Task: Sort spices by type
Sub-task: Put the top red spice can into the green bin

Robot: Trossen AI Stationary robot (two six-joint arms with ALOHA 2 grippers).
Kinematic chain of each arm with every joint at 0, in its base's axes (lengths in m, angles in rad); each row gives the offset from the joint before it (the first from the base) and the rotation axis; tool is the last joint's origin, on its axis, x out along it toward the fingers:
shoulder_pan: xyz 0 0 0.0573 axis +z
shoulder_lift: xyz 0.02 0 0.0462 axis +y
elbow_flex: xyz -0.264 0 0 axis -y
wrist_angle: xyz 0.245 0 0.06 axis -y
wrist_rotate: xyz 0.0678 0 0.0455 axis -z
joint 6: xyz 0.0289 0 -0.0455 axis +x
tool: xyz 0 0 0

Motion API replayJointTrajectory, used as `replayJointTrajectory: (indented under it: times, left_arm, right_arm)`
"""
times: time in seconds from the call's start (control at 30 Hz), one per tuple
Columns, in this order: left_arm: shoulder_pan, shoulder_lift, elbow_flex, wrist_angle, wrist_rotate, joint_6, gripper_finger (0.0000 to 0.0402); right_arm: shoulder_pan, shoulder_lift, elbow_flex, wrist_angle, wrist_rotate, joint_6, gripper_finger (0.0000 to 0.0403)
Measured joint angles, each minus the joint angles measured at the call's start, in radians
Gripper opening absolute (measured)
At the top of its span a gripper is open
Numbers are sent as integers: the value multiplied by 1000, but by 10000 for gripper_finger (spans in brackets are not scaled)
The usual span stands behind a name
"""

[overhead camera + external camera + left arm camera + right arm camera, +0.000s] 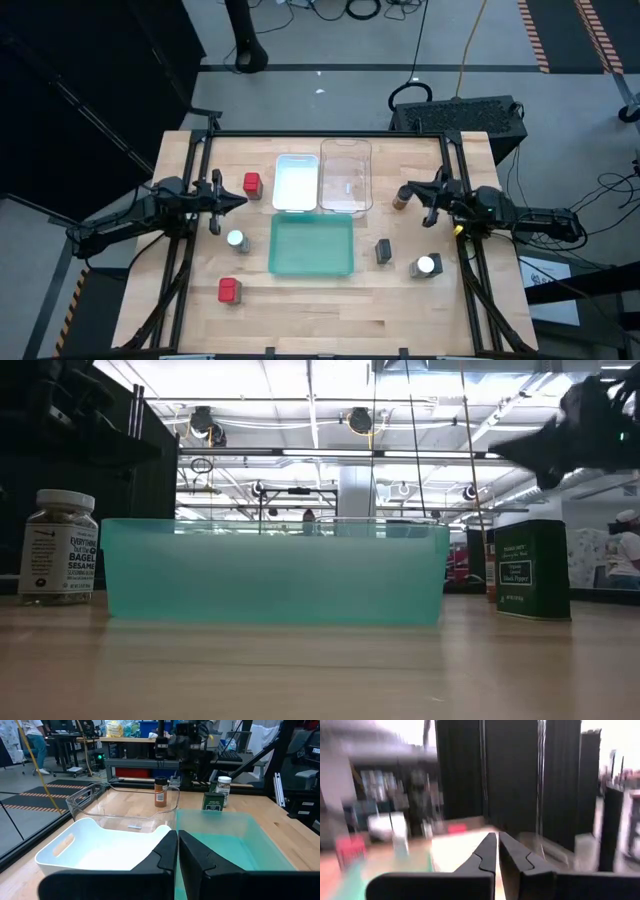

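Note:
The high view shows seven spices standing on the table. Left of the trays are a red tin (252,185), a white-lidded jar (236,240) (58,547) and a second red tin (229,290). To the right are a brown dark-lidded jar (400,200) (160,792), a dark grey tin (383,250) (532,570) and another white-lidded jar (426,266). A second dark grey tin stands right beside that jar. My left gripper (243,197) (176,840) is shut beside the far red tin. My right gripper (405,192) (497,842) is shut, raised above the brown jar.
A white tray (296,182) and a clear tray (346,175) sit side by side at the table's far middle, with a green tray (312,244) (275,575) in front of them. Bare wood lies along the near edge. The frame's rails run down both sides.

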Motion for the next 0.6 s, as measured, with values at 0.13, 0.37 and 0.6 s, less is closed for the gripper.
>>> replayJointTrajectory:
  times: [0.13, 0.37, 0.6]
  left_arm:
    - [0, 0, 0, 134, -1, -232, 22]
    - [0, 0, 0, 666, -186, -548, 22]
    - [-10, 125, 114, 709, -175, -571, 22]
  right_arm:
    - [0, 10, 11, 183, 39, 57, 0]
    - [0, 139, 165, 184, 233, 176, 0]
    - [-20, 409, 413, 182, 293, 104, 0]
